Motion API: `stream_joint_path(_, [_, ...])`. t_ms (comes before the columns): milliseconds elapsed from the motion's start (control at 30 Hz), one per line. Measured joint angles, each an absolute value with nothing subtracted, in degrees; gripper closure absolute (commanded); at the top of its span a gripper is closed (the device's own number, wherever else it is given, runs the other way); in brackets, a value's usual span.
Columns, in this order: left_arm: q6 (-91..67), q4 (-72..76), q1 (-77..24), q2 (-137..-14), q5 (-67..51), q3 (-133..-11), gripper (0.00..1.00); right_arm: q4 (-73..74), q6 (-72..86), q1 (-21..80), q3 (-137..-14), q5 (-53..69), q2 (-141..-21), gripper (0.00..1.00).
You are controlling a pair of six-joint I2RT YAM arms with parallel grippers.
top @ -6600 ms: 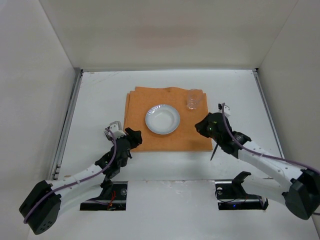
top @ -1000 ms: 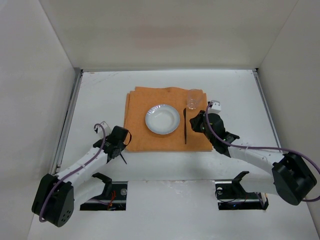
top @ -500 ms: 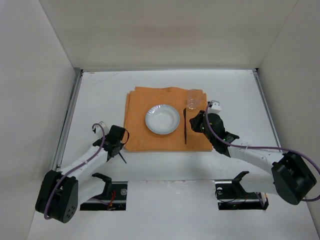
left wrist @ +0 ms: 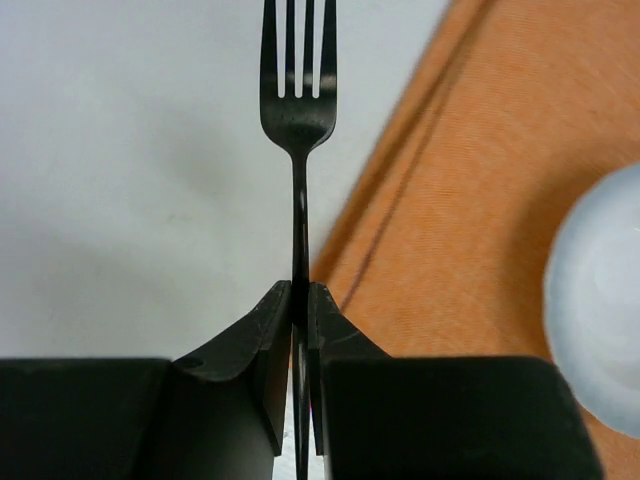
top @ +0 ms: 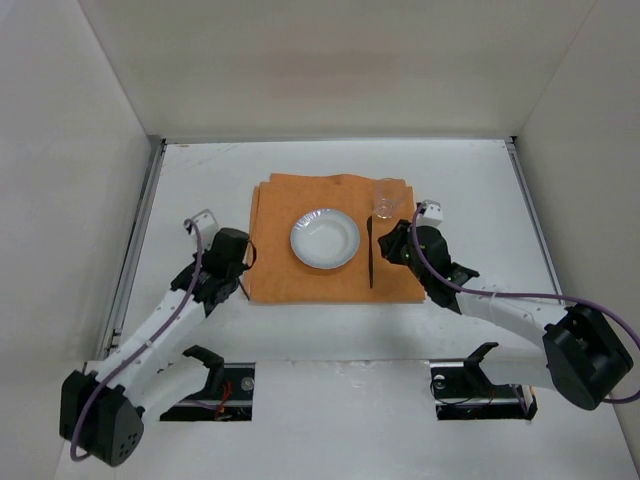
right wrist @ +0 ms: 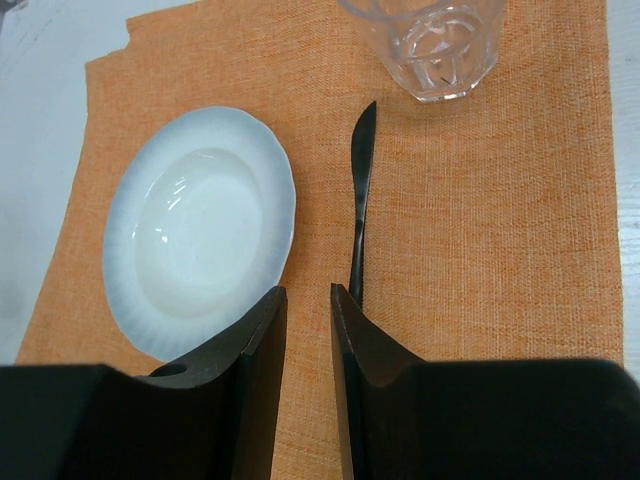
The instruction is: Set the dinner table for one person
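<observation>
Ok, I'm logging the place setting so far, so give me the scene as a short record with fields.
placemat: orange, flat on the dinner table
plate: white, middle of placemat
knife: on placemat, right of plate
glass: clear, placemat's far right corner
fork: clamped in left gripper, over table beside placemat's left edge
right gripper: open, above placemat, just right of knife

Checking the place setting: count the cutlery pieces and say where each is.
2. The knife lies on the placemat right of the plate; the fork is pinched in the left fingers, beside the placemat's left edge.
</observation>
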State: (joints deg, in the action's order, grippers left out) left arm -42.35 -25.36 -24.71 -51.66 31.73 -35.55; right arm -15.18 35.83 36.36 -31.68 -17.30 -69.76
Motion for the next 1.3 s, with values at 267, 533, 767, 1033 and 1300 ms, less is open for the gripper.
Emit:
stream_joint_path(267, [-27.77, -16.58, -37.15, -75.61, 32.97, -50.57, 0.95, -15.57, 35.99, 35.86, -31.68, -17.26, -69.78, 0.69])
stream_joint_path(533, [-18.9, -13.1, -40.29, -90.43, 34.3, -55.55, 0.95, -15.57, 36.07, 34.96, -31.68, -17.08, -69.8, 0.69])
stream_joint_path(767, [-16.23, -12.97, -40.69, -93.89, 36.03, -56.25, 0.94, -15.64, 36.25, 34.87, -31.68, -17.06, -69.91, 0.69])
stream_joint_path(1033, [-15.66, -11.77, -40.53, -95.92, 36.29, -56.93, 0.93, -15.86, 36.27, 34.79, -31.68, -16.64, -70.87, 0.69])
stream_joint_path(1300, [-15.66, -10.92, -40.07, -97.73, 36.27, -56.88, 0.9, -15.94, 36.32, 34.46, -31.68, -16.25, -70.91, 0.69])
